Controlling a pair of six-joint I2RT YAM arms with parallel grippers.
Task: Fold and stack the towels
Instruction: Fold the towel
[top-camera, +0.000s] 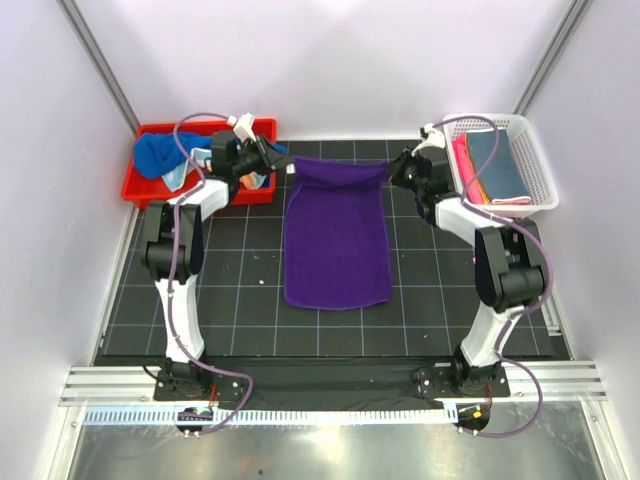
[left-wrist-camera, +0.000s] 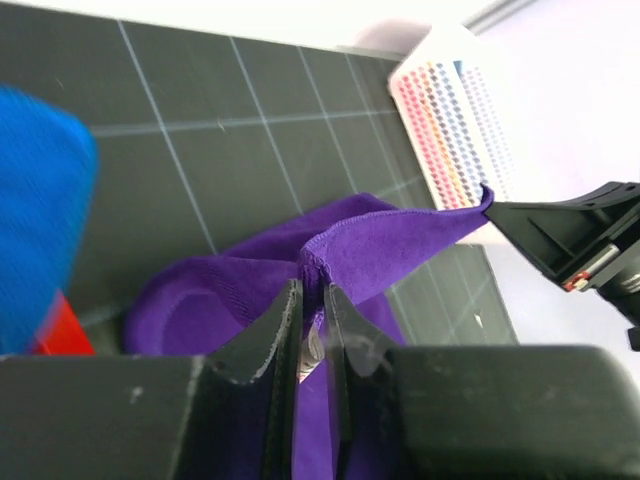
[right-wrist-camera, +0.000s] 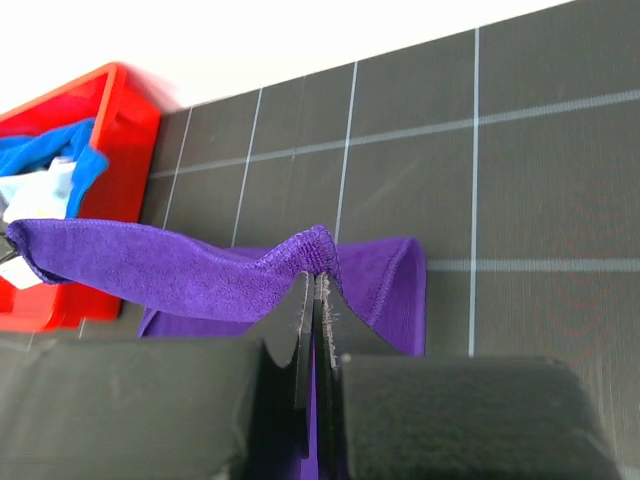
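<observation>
Black gridded mat (top-camera: 240, 290), white walls all round. A purple towel (top-camera: 335, 240) lies lengthwise in the middle of it — its far edge is lifted off the mat and stretched between both claws. The left gripper (left-wrist-camera: 312, 290) pinches the far left corner; the right gripper (right-wrist-camera: 314, 282) is clamped tight on the far right corner. At far left, a red bin (top-camera: 140, 192) holds a bright blue towel (top-camera: 158, 152) — at far right, a white basket (top-camera: 542, 175) holds folded towels (top-camera: 495, 160).

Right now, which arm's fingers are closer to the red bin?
Left. The left fingers pinch the purple towel just beside the red bin; the right fingers hold its other corner, over by the white basket.
</observation>
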